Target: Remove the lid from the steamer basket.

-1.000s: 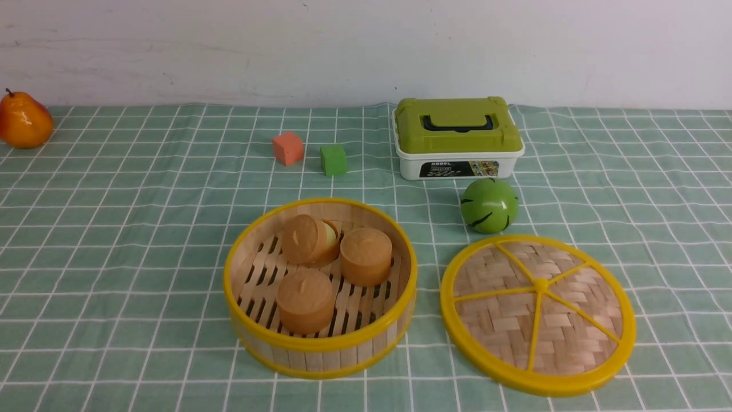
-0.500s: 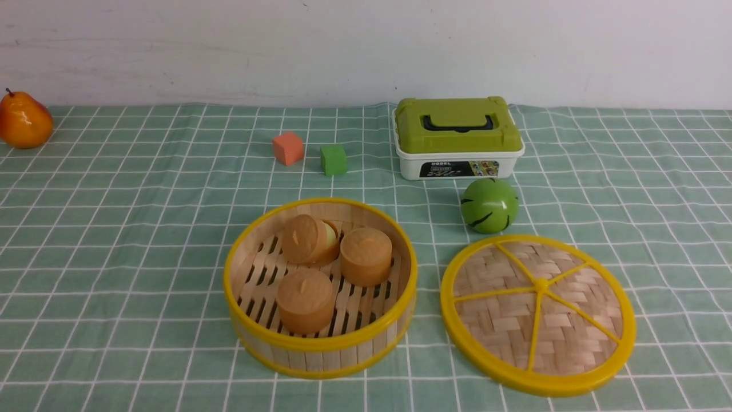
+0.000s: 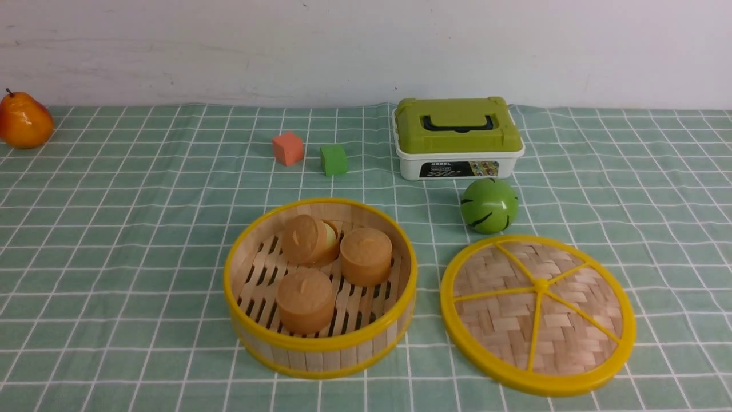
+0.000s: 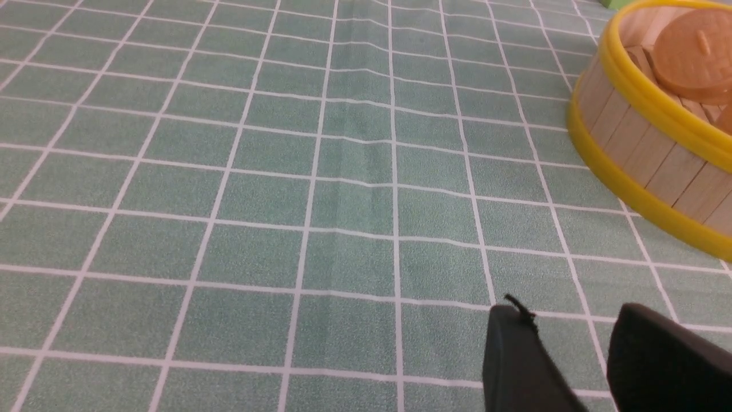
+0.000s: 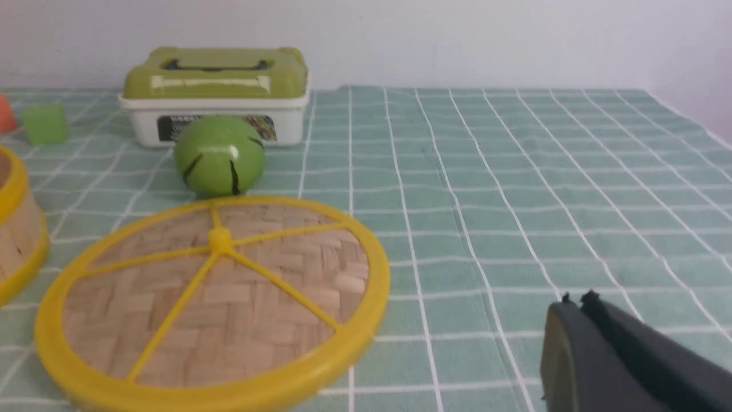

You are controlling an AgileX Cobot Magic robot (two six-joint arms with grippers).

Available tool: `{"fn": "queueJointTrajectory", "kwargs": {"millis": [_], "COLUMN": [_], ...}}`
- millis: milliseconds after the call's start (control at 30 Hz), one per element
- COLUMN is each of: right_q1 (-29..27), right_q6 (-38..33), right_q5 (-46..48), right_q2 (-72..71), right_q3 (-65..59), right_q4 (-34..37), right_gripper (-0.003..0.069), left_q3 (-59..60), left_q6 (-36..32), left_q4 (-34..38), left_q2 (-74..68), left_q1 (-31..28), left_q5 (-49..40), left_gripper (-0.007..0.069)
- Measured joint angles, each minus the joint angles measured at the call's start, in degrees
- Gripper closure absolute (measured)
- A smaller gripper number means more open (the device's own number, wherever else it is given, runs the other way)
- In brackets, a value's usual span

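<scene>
The lid [image 3: 537,313], woven bamboo with a yellow rim and spokes, lies flat on the cloth to the right of the steamer basket [image 3: 320,343]. The basket stands open, with three brown round buns [image 3: 306,298] on its slatted floor. Neither gripper shows in the front view. In the left wrist view my left gripper [image 4: 572,317] hangs over bare cloth, jaws apart and empty, with the basket wall [image 4: 640,154] off to one side. In the right wrist view my right gripper [image 5: 575,303] is shut and empty, apart from the lid [image 5: 211,303].
A white box with a green top [image 3: 457,137] stands behind the lid, and a green ball [image 3: 489,205] lies between them. A salmon cube [image 3: 287,147] and a green cube [image 3: 333,159] sit behind the basket. An orange pear [image 3: 24,120] is far left.
</scene>
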State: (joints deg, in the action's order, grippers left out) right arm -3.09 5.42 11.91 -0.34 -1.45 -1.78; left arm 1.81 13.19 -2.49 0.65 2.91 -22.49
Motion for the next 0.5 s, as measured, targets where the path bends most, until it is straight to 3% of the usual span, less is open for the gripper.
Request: {"fn": "queueJointTrajectory", "kwargs": {"millis": [133, 500], "right_q1": [-2.8, -3.1], "right_q6": [0.1, 1.5], "right_q5": [5.6, 9.2], "right_q2": [-0.2, -0.2], "right_q3": [0.0, 0.2], "right_q4": [-0.1, -0.3], "right_gripper": [0.0683, 0.0683], "left_q3": [0.0, 0.0], "left_q6": [0.0, 0.0], "left_q4": [0.0, 0.0], "left_q2": [0.0, 0.0], "left_q1": [0.0, 0.0], "left_q5": [0.0, 0.0], "left_gripper": [0.0386, 0.0386]}}
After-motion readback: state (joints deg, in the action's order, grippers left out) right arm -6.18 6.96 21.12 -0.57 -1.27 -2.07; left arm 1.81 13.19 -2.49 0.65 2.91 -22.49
